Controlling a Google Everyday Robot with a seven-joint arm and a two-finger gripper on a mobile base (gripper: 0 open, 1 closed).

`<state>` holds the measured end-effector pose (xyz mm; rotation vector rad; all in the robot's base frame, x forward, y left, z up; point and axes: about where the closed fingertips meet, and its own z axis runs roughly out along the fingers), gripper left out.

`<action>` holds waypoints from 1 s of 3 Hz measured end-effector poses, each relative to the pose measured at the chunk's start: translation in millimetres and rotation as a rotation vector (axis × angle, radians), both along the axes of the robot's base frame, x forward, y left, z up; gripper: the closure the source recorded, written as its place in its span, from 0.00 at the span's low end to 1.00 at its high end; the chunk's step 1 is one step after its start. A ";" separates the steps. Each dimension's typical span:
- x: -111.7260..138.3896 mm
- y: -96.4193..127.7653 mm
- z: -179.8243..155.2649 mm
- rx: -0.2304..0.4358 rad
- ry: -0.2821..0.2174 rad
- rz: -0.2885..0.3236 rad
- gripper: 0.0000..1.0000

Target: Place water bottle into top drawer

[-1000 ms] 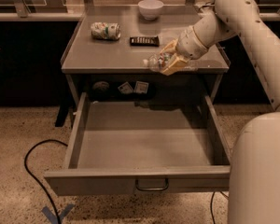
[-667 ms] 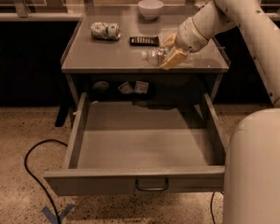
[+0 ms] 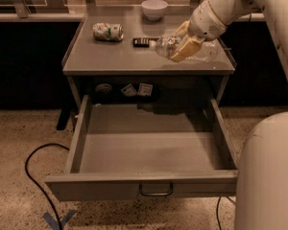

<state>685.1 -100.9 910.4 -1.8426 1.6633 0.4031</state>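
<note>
The water bottle (image 3: pixel 169 46), clear crinkled plastic with a white cap pointing left, lies sideways in my gripper (image 3: pixel 185 45), held just above the right part of the table top (image 3: pixel 115 56). The gripper's tan fingers (image 3: pixel 186 49) are shut on the bottle's middle. The arm comes in from the upper right. The top drawer (image 3: pixel 149 150) is pulled wide open below the table, grey and empty inside, with a dark loop handle (image 3: pixel 156 191) at the centre of its front panel.
On the table top lie a crushed white-green can (image 3: pixel 108 31), a white bowl (image 3: pixel 154 8) and a small dark flat object (image 3: pixel 143 41). A black cable (image 3: pixel 31 176) curls on the speckled floor at left. The robot's white body (image 3: pixel 269 171) fills the lower right.
The gripper has lifted the bottle off the table surface and carried it slightly up and back. The drawer has not moved.
</note>
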 end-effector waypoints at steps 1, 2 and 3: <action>-21.7 -10.8 -1.0 0.063 0.018 -0.029 1.00; -53.0 -7.1 -11.3 0.129 0.037 -0.050 1.00; -65.1 -1.0 -39.7 0.118 0.093 -0.039 1.00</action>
